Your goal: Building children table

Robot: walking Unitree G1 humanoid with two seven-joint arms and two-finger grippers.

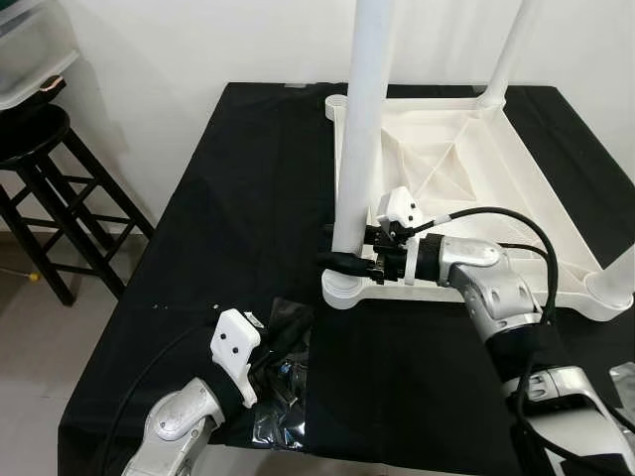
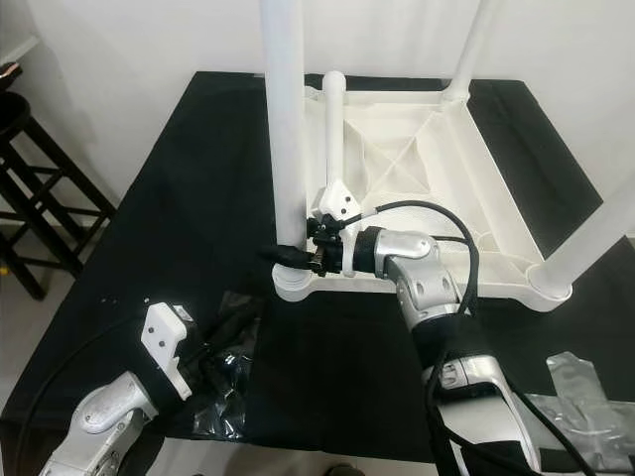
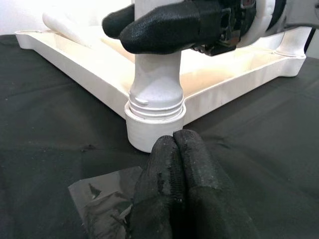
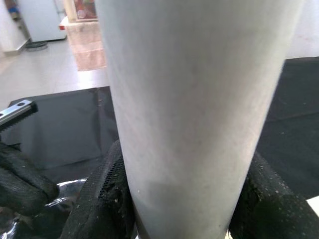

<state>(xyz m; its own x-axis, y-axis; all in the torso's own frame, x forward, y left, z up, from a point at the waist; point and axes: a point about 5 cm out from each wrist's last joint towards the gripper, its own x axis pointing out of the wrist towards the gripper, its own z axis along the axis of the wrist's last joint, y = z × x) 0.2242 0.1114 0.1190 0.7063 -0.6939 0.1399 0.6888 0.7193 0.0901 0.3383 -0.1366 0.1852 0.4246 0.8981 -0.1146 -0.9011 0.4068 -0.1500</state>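
The white children's table top (image 1: 551,198) lies upside down on a black-covered table. A tall white leg (image 1: 362,119) stands in the near-left corner socket (image 3: 154,127), its thread still showing above the socket. My right gripper (image 1: 342,260) is shut on this leg just above its base, its fingers (image 4: 107,199) pressed to both sides of the leg (image 4: 194,99). My left gripper (image 1: 286,342) is shut with nothing between its fingers. It hovers low in front of that corner, over a crinkled plastic bag (image 1: 278,407). Its fingertips (image 3: 174,144) are pressed together.
More white legs stand at the far right corner (image 1: 506,50), the near right corner (image 2: 595,233) and, shorter, the far left corner (image 2: 334,129). A black stool (image 1: 50,188) stands left of the table. A silvery plastic bag (image 2: 580,382) lies at the front right.
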